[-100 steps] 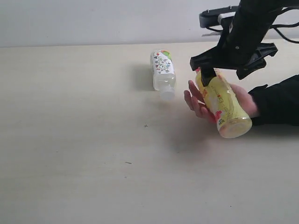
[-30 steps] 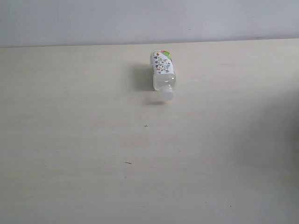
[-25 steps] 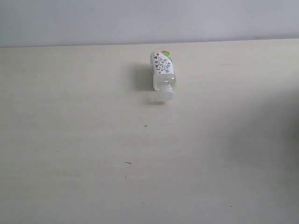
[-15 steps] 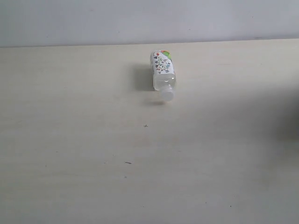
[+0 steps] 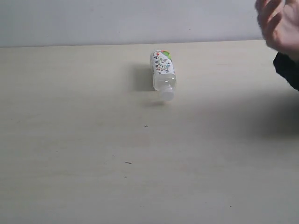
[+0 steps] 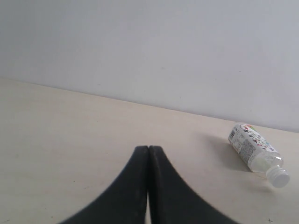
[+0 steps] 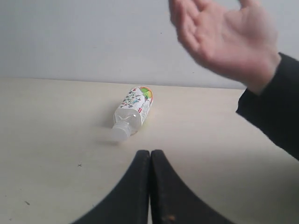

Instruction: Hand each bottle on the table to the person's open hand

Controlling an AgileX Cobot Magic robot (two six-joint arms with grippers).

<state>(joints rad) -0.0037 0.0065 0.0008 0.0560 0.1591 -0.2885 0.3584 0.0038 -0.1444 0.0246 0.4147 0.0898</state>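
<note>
One bottle (image 5: 162, 74) lying on the table (image 5: 84, 149); left gripper (image 6: 148, 148) and right gripper (image 7: 150, 152) pinched shut, empty.
It rests on its side toward the far edge, white cap nearest; seemingly near-empty, so likely light, smooth and prone to roll. Take it across the labelled body. The person's hand (image 5: 280, 23) hovers raised, right.

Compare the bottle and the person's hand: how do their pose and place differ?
The bottle lies on its side on the table; the hand hovers raised to the right, open. The bottle sits mid-table; the hand is at the right edge of the exterior view. Nothing touches either.
</note>
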